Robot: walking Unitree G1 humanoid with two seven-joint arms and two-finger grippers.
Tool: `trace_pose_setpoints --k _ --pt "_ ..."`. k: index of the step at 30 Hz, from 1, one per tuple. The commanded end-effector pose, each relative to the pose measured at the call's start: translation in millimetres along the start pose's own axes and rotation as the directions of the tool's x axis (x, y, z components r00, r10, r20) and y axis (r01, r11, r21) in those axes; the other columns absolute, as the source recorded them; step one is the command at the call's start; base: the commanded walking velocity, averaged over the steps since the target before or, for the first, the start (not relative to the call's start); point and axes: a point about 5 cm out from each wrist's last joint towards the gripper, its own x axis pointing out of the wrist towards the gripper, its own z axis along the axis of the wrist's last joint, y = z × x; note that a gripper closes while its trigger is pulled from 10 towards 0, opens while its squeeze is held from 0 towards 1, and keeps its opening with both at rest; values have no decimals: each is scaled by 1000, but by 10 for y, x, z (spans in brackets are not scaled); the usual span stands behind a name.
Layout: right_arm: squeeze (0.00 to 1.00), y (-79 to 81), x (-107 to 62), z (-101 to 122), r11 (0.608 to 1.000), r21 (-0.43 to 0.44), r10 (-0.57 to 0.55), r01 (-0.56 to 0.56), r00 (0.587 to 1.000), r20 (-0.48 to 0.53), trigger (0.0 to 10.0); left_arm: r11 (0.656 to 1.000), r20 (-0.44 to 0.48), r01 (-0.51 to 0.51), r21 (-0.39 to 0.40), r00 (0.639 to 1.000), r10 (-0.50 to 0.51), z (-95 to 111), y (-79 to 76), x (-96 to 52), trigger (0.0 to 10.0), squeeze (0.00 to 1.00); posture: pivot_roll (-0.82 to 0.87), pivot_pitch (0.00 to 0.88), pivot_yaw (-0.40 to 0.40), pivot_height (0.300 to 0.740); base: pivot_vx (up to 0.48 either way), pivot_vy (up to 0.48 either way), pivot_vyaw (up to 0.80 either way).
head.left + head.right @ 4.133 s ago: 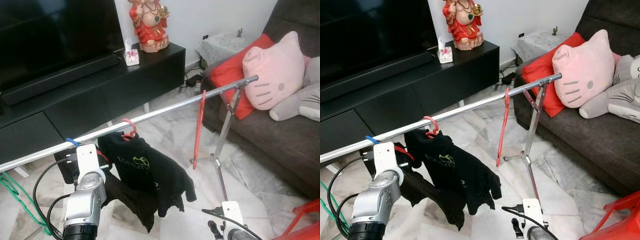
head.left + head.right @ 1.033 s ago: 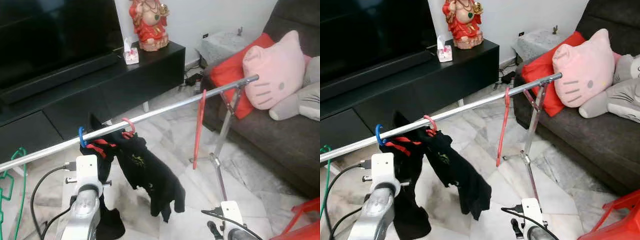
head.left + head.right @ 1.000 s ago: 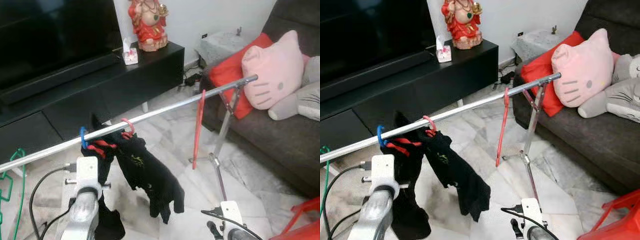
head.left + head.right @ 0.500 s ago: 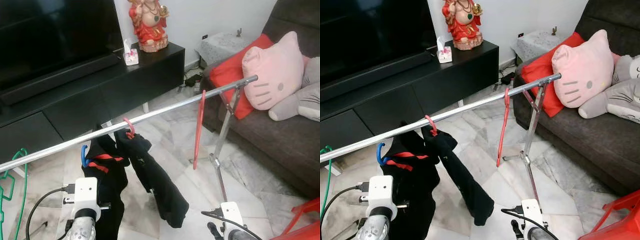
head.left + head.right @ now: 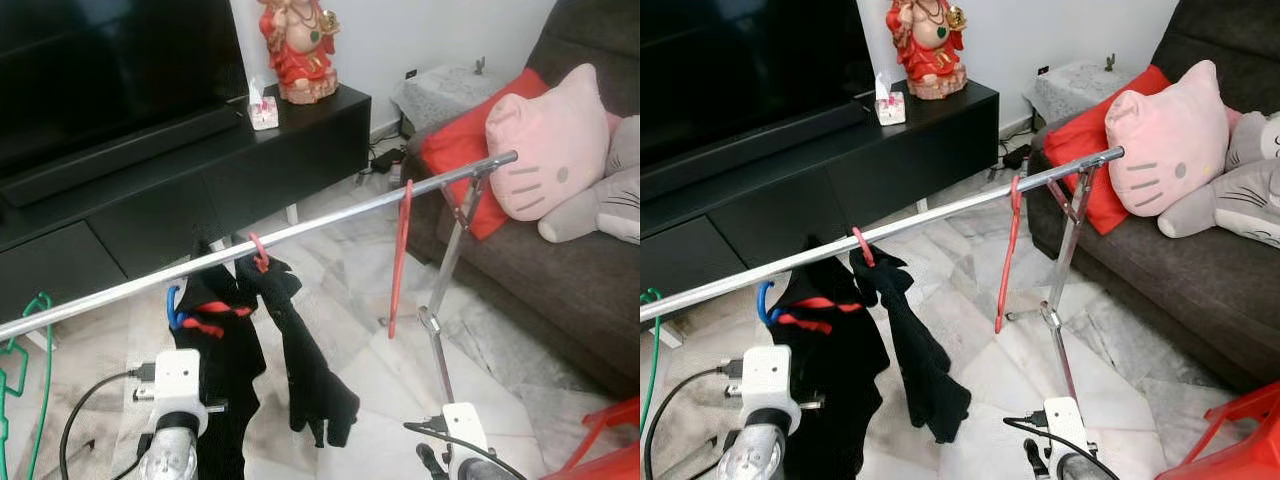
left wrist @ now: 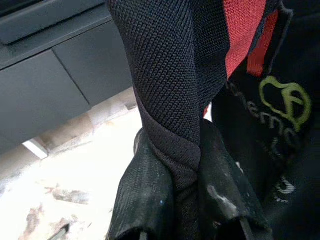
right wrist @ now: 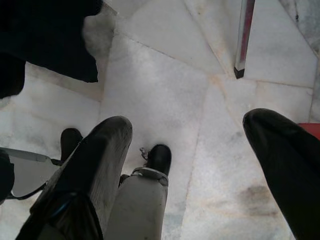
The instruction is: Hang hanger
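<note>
The blue hanger [image 5: 172, 308] hooks just under the chrome rail [image 5: 330, 219], at 9 o'clock of the pink hanger [image 5: 258, 253]. It carries a black-and-red garment [image 5: 215, 340], partly hidden behind the left arm. The left gripper [image 6: 185, 200] is clenched on a fold of that cloth; green lettering beside it is cut off, unreadable. The right gripper [image 7: 187, 150] hangs spread over marble floor [image 7: 165, 75]. A red hanger [image 5: 398, 255] dangles at 3 o'clock.
</note>
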Motion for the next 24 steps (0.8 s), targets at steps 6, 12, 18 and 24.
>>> trace_pose_setpoints --k 6,12,18,24 --pt "0 28 3 -5 1000 -8 11 -12 1000 -4 10000 1000 45 -20 -8 999 20 80 30 -8 10000 0 -126 0 74 732 -304 0 0" --pt "0 30 3 -3 1000 -8 13 -13 1000 -2 10000 1000 44 -26 -10 999 27 90 44 4 10000 0 -126 0 74 732 -313 0 0" --pt "0 28 3 -3 1000 -10 12 -12 1000 -1 10000 1000 41 -21 -7 999 22 89 27 13 10000 0 -124 0 73 732 -312 0 0" --pt "0 28 3 -3 1000 -11 12 -12 1000 -1 10000 1000 40 -25 -12 999 25 96 20 21 10000 0 -124 0 71 732 -314 0 0"
